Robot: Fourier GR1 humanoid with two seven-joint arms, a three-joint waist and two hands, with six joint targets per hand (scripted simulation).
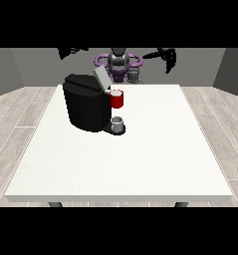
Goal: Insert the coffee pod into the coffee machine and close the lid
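Coffee machine at the table's 11 o'clock, lid raised; grey thing at its base, red thing at the machine. Both hands raised; finger posture cannot be told.

I see even, fairly bright light from above on the white desk, with no glare. The coffee machine reads very dark and throws almost no shadow.

No writing, label, brand, number or sign can be read anywhere — not on the black, boxy coffee machine, nor on the large white table.
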